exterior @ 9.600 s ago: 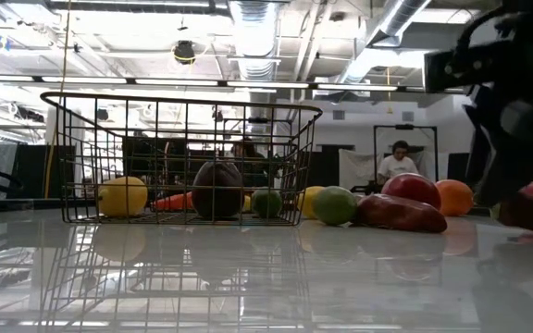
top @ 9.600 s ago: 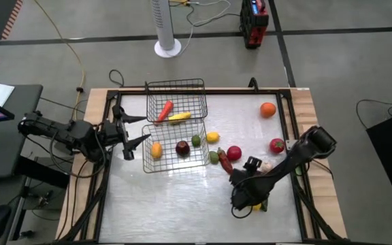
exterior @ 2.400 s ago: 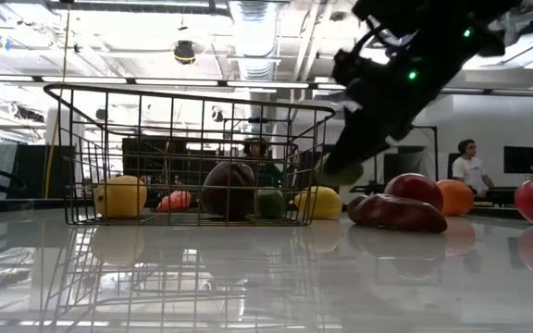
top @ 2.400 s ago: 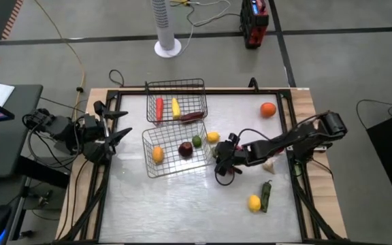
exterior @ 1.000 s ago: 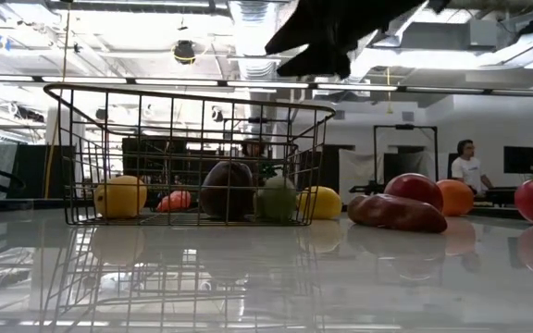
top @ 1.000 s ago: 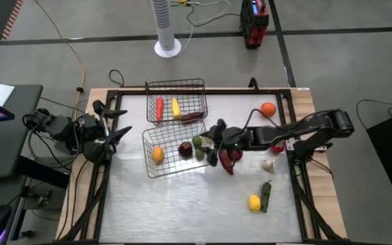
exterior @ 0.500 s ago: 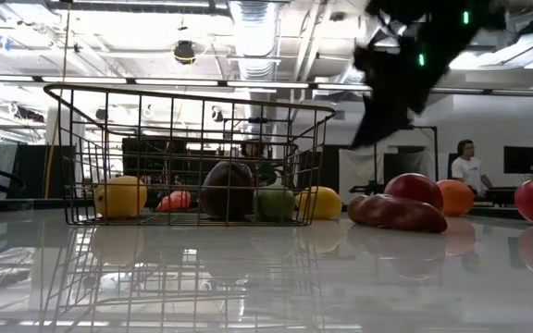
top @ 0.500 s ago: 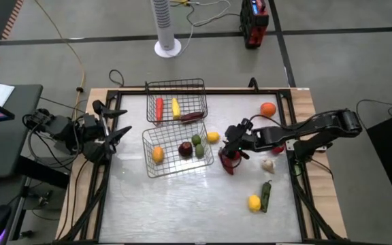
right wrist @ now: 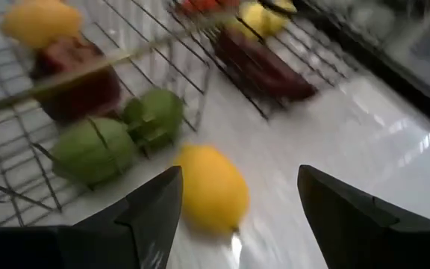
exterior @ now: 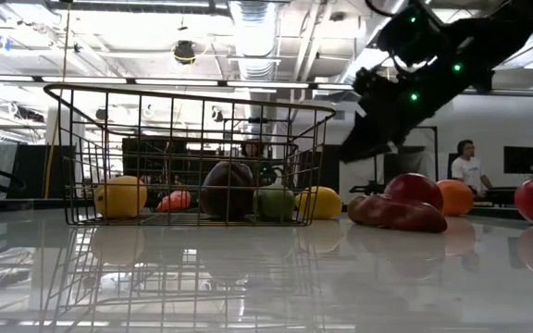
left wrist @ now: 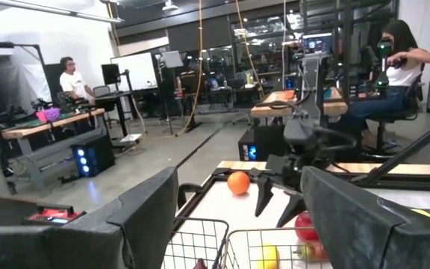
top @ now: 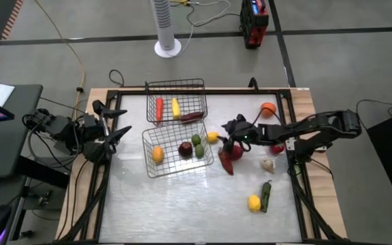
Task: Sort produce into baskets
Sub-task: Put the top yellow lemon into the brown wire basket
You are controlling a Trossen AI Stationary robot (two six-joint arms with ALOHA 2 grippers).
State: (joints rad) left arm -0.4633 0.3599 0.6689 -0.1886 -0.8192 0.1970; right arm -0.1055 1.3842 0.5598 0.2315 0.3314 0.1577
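High view near basket (top: 177, 151): lemon (top: 157, 154), apple (top: 184, 148), two greens
right claw (top: 231, 133): apart, empty, above table lemon (top: 212, 137)
left claw (top: 114, 122): apart, table edge

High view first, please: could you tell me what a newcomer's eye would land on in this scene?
The two wire baskets at the table's middle draw the eye, the nearer one holding an orange-yellow fruit, a dark red apple and two green pieces. Next comes the right claw, open and empty, hovering just beside that basket above a yellow lemon. The left claw waits open at the table's left edge.
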